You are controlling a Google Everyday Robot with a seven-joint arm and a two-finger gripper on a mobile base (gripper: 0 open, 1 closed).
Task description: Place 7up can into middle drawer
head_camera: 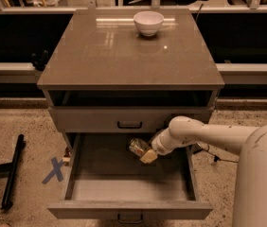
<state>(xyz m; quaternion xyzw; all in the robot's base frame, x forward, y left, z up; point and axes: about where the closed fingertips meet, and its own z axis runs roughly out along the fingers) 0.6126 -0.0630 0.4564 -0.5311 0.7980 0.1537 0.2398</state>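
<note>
Grey middle drawer [124,181] stands open, and my gripper [144,152] is closed on the 7up can [136,146], holding it over the back part of the floor, just right of centre. I judge only lowering and release remain

Lab-like room: grey cabinet [124,60], speckled floor [20,124], pincer [147,154] over the middle drawer [124,186].

You see the gripper [145,154] above the middle drawer [124,188], its matt grey floor smooth, pinching the shiny metal 7up can [136,146]. Above the drawer, a glossy cabinet top [100,56] mirrors light; the white bowl [148,22] looks glazed.
</note>
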